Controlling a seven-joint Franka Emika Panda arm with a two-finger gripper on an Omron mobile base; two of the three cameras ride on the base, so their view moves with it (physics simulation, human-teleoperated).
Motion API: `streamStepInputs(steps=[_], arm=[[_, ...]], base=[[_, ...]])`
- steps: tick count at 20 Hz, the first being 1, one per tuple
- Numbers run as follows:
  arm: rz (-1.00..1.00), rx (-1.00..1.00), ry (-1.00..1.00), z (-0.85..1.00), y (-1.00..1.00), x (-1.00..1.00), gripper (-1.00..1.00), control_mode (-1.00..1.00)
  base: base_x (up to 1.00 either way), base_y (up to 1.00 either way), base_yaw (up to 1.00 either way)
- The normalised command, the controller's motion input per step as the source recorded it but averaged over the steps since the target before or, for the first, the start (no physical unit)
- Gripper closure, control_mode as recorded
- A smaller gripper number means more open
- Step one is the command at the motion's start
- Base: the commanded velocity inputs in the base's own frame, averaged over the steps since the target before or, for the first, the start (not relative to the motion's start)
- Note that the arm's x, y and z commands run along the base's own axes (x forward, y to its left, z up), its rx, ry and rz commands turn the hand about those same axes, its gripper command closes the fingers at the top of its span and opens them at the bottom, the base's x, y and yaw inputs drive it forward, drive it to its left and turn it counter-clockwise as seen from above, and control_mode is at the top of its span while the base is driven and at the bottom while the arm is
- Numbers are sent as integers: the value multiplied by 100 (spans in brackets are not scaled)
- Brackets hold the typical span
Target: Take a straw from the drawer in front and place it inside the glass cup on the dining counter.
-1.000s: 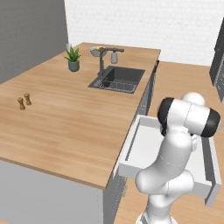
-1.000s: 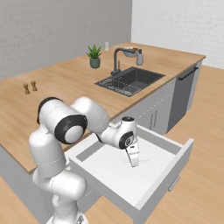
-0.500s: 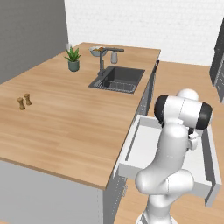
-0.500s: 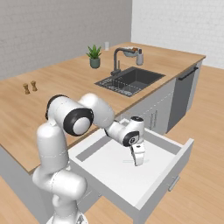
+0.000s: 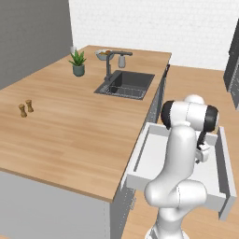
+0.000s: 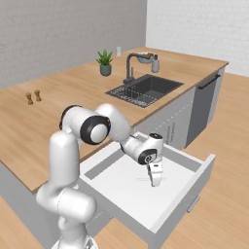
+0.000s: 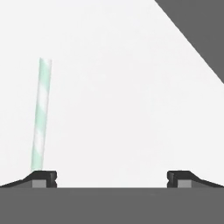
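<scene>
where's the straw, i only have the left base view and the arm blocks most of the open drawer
Observer: The thin pale green-and-white striped straw lies flat on the white floor of the wide shallow drawer, in the hand view by one fingertip.
Operator: gripper open?
Observer: Yes, the two-finger gripper is open, fingers wide apart, nothing between them.
Operator: how high is it
Observer: In the right base view it hangs inside the drawer, pointing down, close over the floor.
</scene>
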Motion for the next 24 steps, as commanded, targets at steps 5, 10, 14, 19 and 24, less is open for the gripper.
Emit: streamStepInputs(steps=[5, 10, 14, 19, 24], arm=[[-4, 0, 1, -22, 0, 23, -100, -100], [-2, 0, 1, -19, -1, 25, -100, -100], [-2, 0, 0, -17, -2, 25, -100, -100], [-1, 0, 0, -26, -6, 16, -100, -100], [0, 0, 0, -25, -8, 10, -100, -100]], base=[[0, 0, 0], [0, 0, 0], [0, 0, 0], [0, 0, 0], [0, 0, 0]])
